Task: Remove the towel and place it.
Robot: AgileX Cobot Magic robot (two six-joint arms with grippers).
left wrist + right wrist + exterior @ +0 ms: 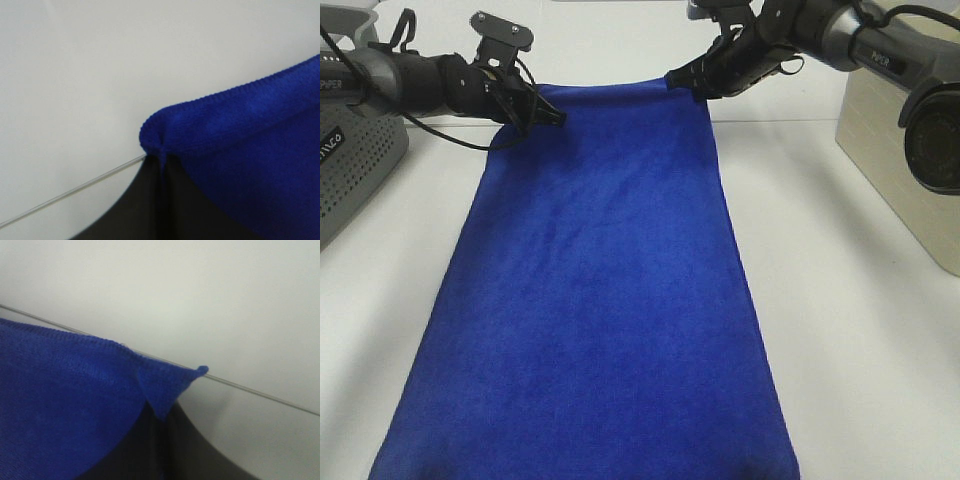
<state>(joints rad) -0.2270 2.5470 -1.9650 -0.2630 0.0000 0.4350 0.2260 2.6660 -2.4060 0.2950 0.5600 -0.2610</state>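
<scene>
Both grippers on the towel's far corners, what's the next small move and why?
Probably lower both together and release. The left gripper and right gripper are each shut on a far corner of the blue towel, which already lies spread flat down the white table, so little remains but setting that edge down.

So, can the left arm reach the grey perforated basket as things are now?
Probably not freely: the basket is close beside the left gripper, but that gripper is shut on a corner of the blue towel.

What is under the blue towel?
Nothing under the towel shows; it covers that area fully. Only the white table beside it is visible. Both claws pinch its far corners.
</scene>
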